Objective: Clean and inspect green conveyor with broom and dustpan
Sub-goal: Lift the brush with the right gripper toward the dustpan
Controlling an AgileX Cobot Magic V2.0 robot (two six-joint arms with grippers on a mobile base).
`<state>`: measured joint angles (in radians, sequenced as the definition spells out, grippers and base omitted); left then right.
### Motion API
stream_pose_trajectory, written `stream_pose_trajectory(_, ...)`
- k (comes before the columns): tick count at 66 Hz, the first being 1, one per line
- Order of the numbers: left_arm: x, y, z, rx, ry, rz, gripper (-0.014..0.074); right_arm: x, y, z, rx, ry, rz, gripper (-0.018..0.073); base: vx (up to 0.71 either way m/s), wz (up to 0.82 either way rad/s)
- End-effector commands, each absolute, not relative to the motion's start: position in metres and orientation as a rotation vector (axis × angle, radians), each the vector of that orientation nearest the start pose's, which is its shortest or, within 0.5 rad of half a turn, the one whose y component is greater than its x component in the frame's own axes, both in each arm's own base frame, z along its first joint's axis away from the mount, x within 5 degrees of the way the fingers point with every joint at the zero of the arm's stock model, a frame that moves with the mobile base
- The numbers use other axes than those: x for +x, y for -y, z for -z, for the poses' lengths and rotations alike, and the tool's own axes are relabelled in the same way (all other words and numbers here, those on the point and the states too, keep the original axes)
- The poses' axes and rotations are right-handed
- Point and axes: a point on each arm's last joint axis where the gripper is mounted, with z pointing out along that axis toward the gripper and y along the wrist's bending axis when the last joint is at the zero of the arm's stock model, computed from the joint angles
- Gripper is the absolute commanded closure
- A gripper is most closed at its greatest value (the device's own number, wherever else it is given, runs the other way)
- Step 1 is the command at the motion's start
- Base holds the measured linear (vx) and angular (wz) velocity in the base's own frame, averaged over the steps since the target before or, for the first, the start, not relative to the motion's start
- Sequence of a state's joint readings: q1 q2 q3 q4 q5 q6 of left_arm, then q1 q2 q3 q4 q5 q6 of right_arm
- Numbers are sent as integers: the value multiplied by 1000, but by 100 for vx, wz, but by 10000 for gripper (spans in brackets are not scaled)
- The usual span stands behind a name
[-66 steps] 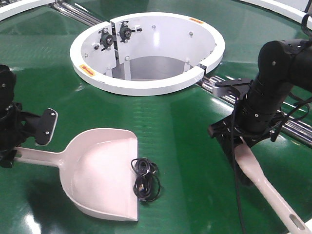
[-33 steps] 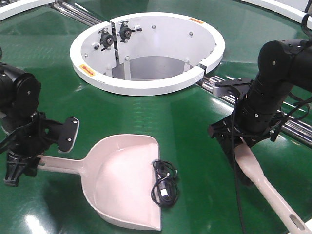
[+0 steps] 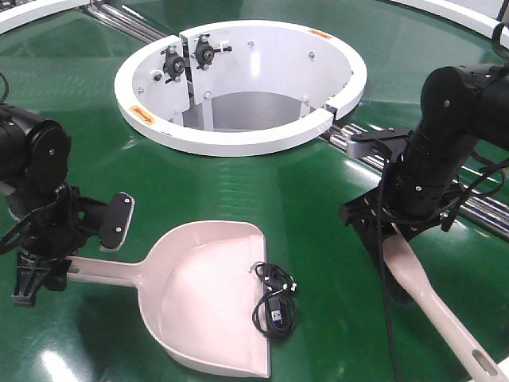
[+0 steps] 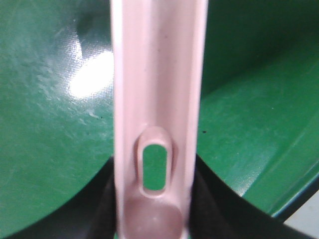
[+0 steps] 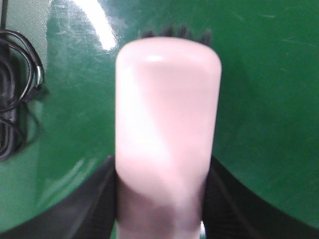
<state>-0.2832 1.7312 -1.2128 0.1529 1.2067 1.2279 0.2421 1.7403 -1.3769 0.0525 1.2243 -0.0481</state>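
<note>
The left fingers [image 4: 94, 209] pinch the end of the dustpan's [image 3: 199, 298] handle from both sides, just below its hang hole. From there the handle runs right to the scoop, which lies flat on the conveyor [image 3: 318, 199] at its near side, left of middle. Its wide mouth faces right.

The right fingers [image 5: 94, 204] are pressed against the two sides of the broom [image 3: 433, 306], close to where the head meets the handle. The head points away from the wrist with its bristles low over the belt. The handle slants off toward the near right corner.

A coiled black cable [image 3: 274, 306] lies at the dustpan's mouth, partly on its lip and partly on the belt. The broom is well apart from it, to the right. Beyond both tools sit the white hub [image 3: 238, 139] and the rollers [image 3: 346, 139].

By my reading the task is at an early-middle stage. Both tools are in hand and the scoop is set against the debris. The cable is not yet fully inside. The broom has yet to cross over and sweep it in, and then the scoop must be lifted away. No other debris shows on the belt in these views.
</note>
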Motion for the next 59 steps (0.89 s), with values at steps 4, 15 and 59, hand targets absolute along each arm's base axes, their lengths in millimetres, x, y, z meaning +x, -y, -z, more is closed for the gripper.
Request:
stream_pose_trajectory(4, 301, 80, -238, 2293, -2279, -130, 619, 320, -82, -278, -428, -3033, -86, 564, 0, 0)
stream_pose_trajectory(15, 301, 80, -238, 2293, -2279, -130, 619, 320, -82, -278, -428, -3033, -86, 564, 0, 0)
stream_pose_trajectory(59, 301, 80, -238, 2293, -2279, -130, 619, 327, -82, -278, -380, -2971, -112, 564, 0, 0)
